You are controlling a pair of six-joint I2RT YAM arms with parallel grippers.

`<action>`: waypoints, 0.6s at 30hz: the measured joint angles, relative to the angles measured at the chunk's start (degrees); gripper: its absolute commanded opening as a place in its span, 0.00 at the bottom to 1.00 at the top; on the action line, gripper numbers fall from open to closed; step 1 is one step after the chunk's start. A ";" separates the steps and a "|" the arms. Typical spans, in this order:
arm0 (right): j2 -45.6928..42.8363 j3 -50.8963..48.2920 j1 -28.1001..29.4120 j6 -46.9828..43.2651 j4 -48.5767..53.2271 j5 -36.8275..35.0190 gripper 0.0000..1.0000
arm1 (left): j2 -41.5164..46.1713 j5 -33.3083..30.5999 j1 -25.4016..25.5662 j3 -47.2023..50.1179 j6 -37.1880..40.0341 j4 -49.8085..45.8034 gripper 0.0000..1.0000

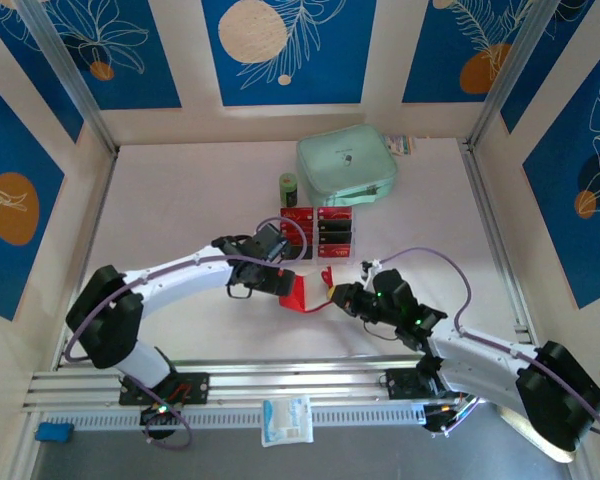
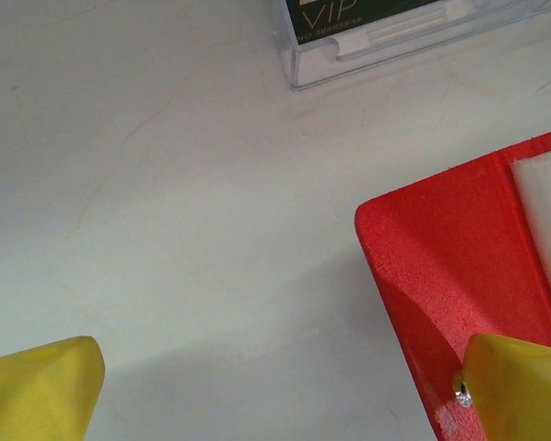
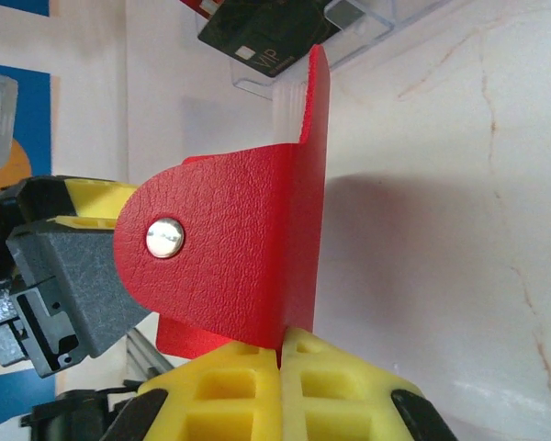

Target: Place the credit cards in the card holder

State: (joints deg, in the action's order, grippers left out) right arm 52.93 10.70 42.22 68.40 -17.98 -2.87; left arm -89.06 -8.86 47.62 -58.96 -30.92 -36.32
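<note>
The red card holder lies open on the table in front of the clear tray. Its flap with the silver snap stud stands upright, and my right gripper is shut on the flap's edge. My left gripper is open and hangs low over the table, with nothing between its fingers. Its right yellow finger sits over the left edge of the card holder, whose pale inner pocket shows. The credit cards, red and black, lie in the tray. A black card marked VIP is just beyond the holder.
The clear plastic tray sits just behind the holder. A mint-green zip pouch and a small green cylinder stand farther back. Aluminium rails run along the near edge, and walls close in the table on three sides.
</note>
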 measured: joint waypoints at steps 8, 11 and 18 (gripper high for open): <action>2.47 -0.98 7.10 1.73 -3.17 -10.64 0.00 | -4.04 -4.39 0.94 0.00 -0.02 -0.13 1.00; 5.42 -0.98 8.96 2.34 -5.25 -13.00 0.00 | -4.07 -6.01 0.96 0.42 -0.07 -0.15 1.00; 15.32 -0.46 13.16 3.87 -11.06 -17.53 0.00 | -4.09 -8.50 0.96 0.96 -0.48 -0.83 1.00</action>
State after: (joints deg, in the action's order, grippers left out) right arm 68.25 10.24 55.37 72.27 -29.04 -20.40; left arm -93.14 -17.37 48.58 -58.00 -31.40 -37.15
